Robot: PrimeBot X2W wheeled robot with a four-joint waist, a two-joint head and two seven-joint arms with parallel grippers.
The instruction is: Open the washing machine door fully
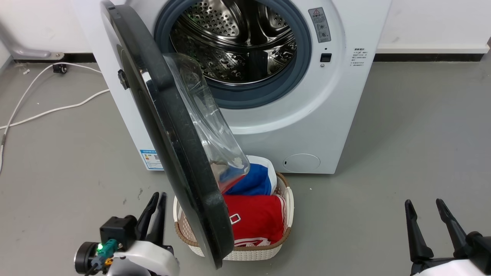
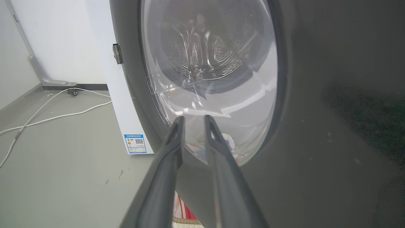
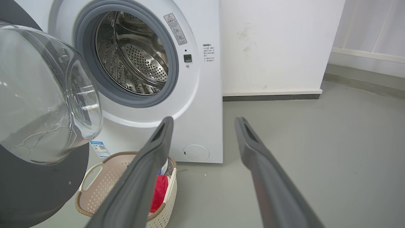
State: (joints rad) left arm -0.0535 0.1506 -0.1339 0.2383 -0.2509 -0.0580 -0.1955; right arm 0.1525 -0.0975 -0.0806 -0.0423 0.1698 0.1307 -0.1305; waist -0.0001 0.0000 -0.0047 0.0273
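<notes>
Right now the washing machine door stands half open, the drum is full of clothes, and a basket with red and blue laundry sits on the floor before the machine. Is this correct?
Not quite: the drum is empty; the head view shows only bare perforated steel inside. The rest holds: the washing machine door stands partly open, and the basket with red and blue laundry sits on the floor before the machine.

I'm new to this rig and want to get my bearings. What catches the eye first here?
The washing machine door, swung out at the head view's centre left, with its glass bowl bulging toward the steel drum. Below it sits a laundry basket of red and blue clothes.
</notes>
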